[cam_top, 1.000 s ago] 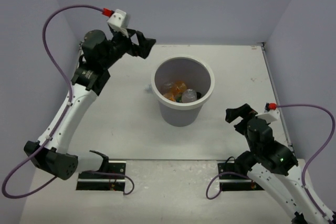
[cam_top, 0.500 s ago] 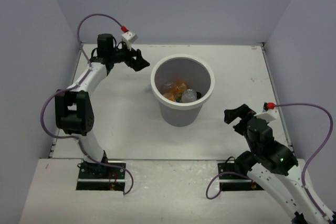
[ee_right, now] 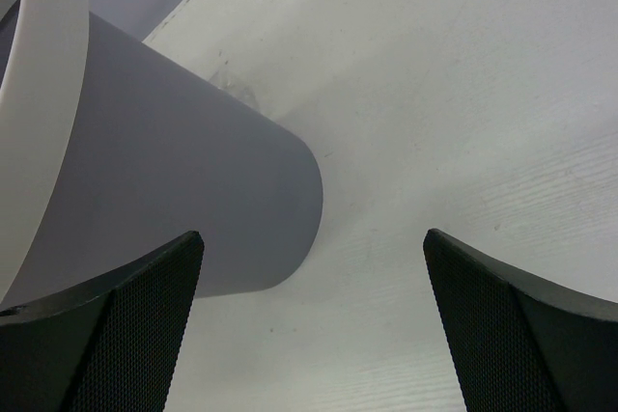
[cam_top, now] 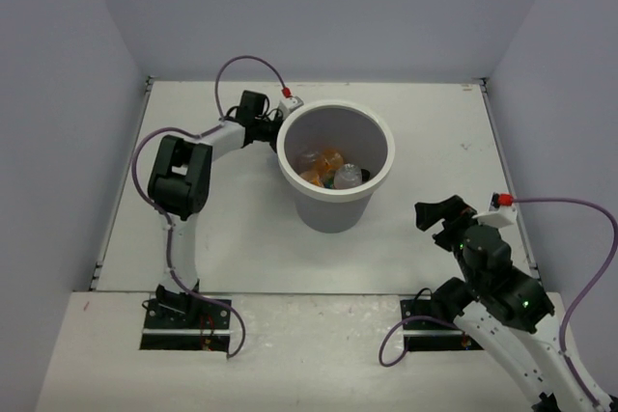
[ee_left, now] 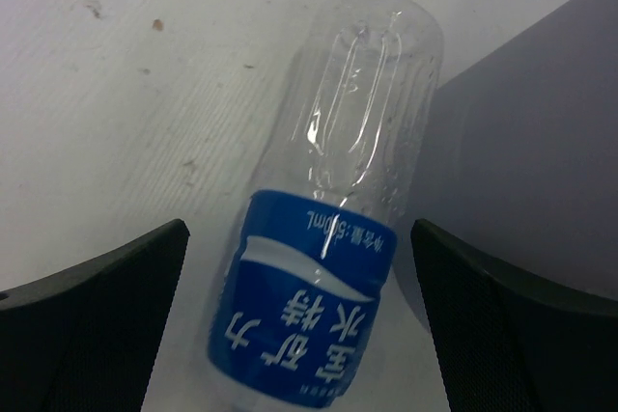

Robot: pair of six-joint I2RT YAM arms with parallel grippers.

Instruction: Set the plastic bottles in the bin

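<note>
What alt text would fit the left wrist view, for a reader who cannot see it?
A clear bottle with a blue label lies on the white table, between the dark jaws of the open left claw. The grey bin fills the right side.

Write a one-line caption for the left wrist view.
Left gripper open, fingers either side of a clear blue-labelled bottle lying on the table beside the bin.

Bench [cam_top: 232,229]: white, flat, faintly scuffed and speckled.
- Bin [cam_top: 333,211]: light grey, white rim, standing upright mid-bench.
- Clear plastic bottle [ee_left: 338,238]: blue label, lying on its side on the bench, just beside the bin's outer wall.
</note>
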